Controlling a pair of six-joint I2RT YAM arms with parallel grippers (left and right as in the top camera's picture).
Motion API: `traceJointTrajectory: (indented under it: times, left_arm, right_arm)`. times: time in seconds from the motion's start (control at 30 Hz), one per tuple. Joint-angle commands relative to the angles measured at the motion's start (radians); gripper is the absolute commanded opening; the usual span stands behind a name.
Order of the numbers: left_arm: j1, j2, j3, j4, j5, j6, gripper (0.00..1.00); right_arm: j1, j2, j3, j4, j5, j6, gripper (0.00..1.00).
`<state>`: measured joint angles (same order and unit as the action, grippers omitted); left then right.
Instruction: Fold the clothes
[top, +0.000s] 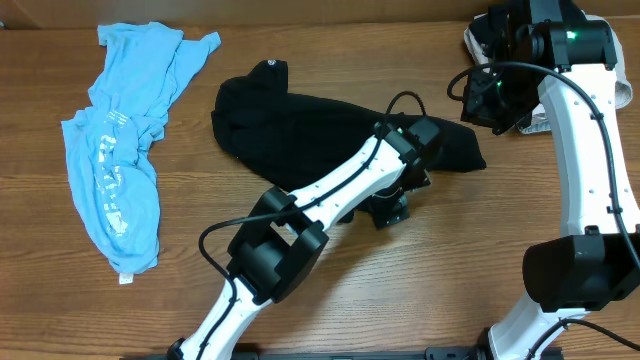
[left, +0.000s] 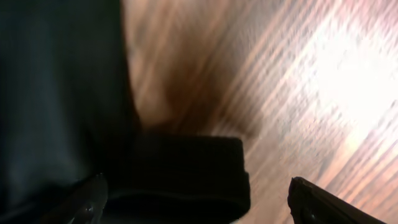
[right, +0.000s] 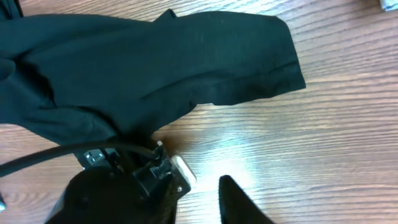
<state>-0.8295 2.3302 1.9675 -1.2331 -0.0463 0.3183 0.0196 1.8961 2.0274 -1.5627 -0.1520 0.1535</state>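
A black garment (top: 300, 130) lies crumpled at the table's middle, and a light blue shirt (top: 115, 150) lies crumpled at the left. My left gripper (top: 392, 208) is low at the black garment's lower right edge. In the left wrist view the gripper (left: 196, 193) is open wide, with a black hem (left: 186, 168) lying between its fingers. My right gripper (top: 492, 95) hangs high at the back right, open and empty. The right wrist view shows both right fingers at its bottom edge, below the black garment's sleeve (right: 249, 62) and beside the left arm's wrist (right: 124, 186).
A white object (top: 480, 40) sits at the back right corner behind the right arm. Bare wooden table (top: 450, 260) lies in front of the black garment and between the two garments.
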Motion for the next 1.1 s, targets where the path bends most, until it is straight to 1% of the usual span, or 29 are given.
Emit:
traceJointTrajectory:
  times: [0.0,0.03,0.07,0.1,0.13,0.17,0.2,0.23,0.27,0.37,0.43,0.53,0.57,0.63,0.67,0.7,0.77,0.83,1.0,1.07]
  left_arm:
    - [-0.014,0.007,-0.002,-0.032,-0.014,0.023,0.93]
    - [-0.016,0.008,-0.002,-0.039,-0.014,0.023,0.89]
    - [-0.016,0.008,-0.002,-0.043,-0.013,0.023,0.82]
    - [-0.016,0.008,-0.002,-0.045,-0.013,0.023,0.72]
    - [-0.016,0.008,-0.002,-0.045,-0.014,0.023,0.59]
    - [-0.016,0.008,-0.002,-0.045,-0.019,0.023,0.49]
    - [-0.014,0.008,-0.002,-0.043,-0.032,0.023,0.29]
    - [-0.011,0.008,-0.002,-0.041,-0.059,0.022,0.14]
    - [-0.010,0.008,-0.002,-0.042,-0.088,0.018,0.04]
    - [-0.004,0.007,0.019,-0.054,-0.214,-0.052,0.04]
    - [0.007,0.006,0.058,-0.080,-0.256,-0.101,0.04]
    - [0.034,0.003,0.144,-0.148,-0.216,-0.112,0.04]
    - [0.047,0.003,0.189,-0.189,-0.167,-0.082,0.06]
    - [0.056,0.003,0.209,-0.208,-0.077,-0.028,0.44]
    - [0.057,0.003,0.209,-0.207,-0.028,-0.010,0.68]
    - [0.057,0.004,0.208,-0.207,0.040,0.013,0.80]
    - [0.055,0.005,0.192,-0.199,0.157,0.058,0.89]
    - [0.043,0.005,0.172,-0.189,0.202,0.071,0.90]
    - [-0.002,0.005,0.087,-0.143,0.193,0.060,0.80]
    - [-0.023,0.005,0.061,-0.142,0.156,0.059,0.76]
  right_arm:
    - [-0.003,-0.032,0.021,0.006,0.001,-0.002,0.33]
    - [-0.003,-0.032,0.020,0.006,0.001,-0.002,0.36]
    - [-0.003,-0.032,0.021,0.006,0.001,-0.002,0.38]
    - [-0.003,-0.032,0.020,0.006,0.001,-0.002,0.40]
    - [-0.003,-0.032,0.021,0.006,0.001,-0.001,0.42]
    - [-0.003,-0.032,0.020,0.005,0.001,-0.002,0.43]
    - [-0.003,-0.032,0.020,0.005,0.001,-0.001,0.43]
    - [-0.003,-0.032,0.020,0.005,0.001,-0.002,0.44]
    - [-0.003,-0.032,0.020,0.006,0.001,-0.002,0.44]
    - [-0.003,-0.032,0.021,0.008,0.001,-0.002,0.44]
    - [-0.003,-0.032,0.020,0.011,0.001,-0.002,0.45]
    - [-0.003,-0.032,0.020,0.010,0.001,-0.002,0.45]
    - [-0.003,-0.032,0.020,0.010,0.001,-0.002,0.45]
    - [-0.003,-0.032,0.020,0.014,0.003,-0.002,0.47]
    - [-0.003,-0.032,0.020,0.016,0.005,-0.002,0.49]
    - [-0.003,-0.032,0.020,0.017,0.006,-0.002,0.49]
    - [-0.003,-0.032,0.020,0.017,0.013,-0.002,0.49]
    - [-0.003,-0.032,0.020,0.014,0.019,-0.002,0.50]
    - [-0.003,-0.032,0.020,0.014,0.019,-0.002,0.50]
    - [-0.003,-0.032,0.021,0.012,0.019,-0.001,0.50]
